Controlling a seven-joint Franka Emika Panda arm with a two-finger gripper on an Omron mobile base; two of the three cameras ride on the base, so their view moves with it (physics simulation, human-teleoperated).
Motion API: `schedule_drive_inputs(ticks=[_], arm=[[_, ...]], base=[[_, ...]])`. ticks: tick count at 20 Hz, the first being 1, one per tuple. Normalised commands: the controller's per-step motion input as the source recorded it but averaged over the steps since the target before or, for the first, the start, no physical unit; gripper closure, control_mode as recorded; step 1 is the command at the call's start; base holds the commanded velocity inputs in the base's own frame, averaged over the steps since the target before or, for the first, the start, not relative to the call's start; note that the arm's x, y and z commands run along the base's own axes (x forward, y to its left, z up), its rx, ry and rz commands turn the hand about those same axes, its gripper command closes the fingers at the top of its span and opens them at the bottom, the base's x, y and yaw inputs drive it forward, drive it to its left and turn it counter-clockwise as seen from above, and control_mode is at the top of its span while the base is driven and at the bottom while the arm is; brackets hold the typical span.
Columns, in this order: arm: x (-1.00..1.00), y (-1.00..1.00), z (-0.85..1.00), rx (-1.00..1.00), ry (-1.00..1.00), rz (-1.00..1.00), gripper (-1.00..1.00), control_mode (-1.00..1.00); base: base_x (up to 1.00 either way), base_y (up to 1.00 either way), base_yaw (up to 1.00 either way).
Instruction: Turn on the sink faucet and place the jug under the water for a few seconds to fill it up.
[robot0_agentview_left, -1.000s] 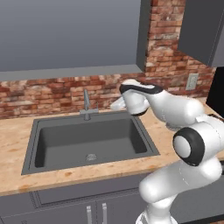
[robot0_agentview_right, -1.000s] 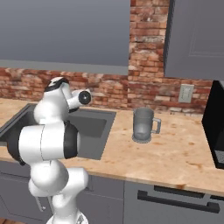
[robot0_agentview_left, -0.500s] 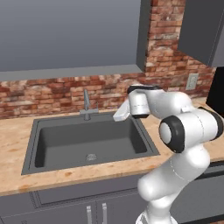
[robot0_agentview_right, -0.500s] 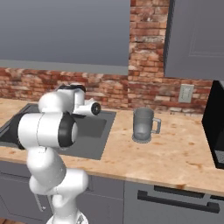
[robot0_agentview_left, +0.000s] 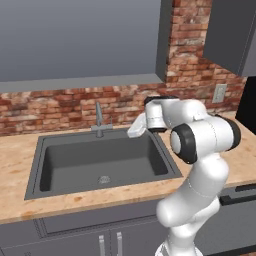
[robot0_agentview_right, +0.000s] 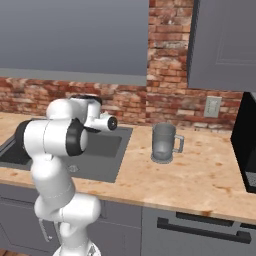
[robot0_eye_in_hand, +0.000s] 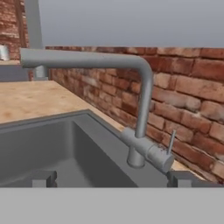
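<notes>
Grey sink faucet (robot0_agentview_left: 99, 120) stands upright, spout over sink (robot0_agentview_left: 60, 165).

Red brick back wall (robot0_agentview_left: 60, 107) runs behind and to both sides of the gripper; flat grey upper cabinets (robot0_agentview_left: 80, 40) hang above it; light speckled wooden countertop (robot0_agentview_right: 195, 172) spreads below; grey base cabinet doors (robot0_agentview_left: 75, 235) underneath; white wall socket (robot0_agentview_right: 212, 106) off right.

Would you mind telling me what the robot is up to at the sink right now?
The arm is reaching toward the sink faucet with its tool open and empty, the side lever just ahead. No water runs into the sink. The jug stands untouched on the counter to the right.
</notes>
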Motion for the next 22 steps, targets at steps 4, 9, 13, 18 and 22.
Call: schedule_drive_inputs(ticks=[4,9,13,18,22], arm=[[0.38,0.16,0.00,0.00,0.00,0.03,-1.00,-1.00],[0.37,0.20,-0.08,0.00,0.00,0.06,-1.00,-1.00],[0.40,0.23,-0.15,0.00,0.00,0.07,-1.00,-1.00],[0.34,0.06,-0.21,0.00,0.00,0.08,-1.00,-1.00],[0.28,0.00,-0.18,0.00,-0.05,0.07,-1.00,-1.00]], base=[[0.00,0.00,0.00],[0.00,0.00,0.00],[0.00,0.00,0.00],[0.00,0.00,0.00],[0.00,0.00,0.00]])
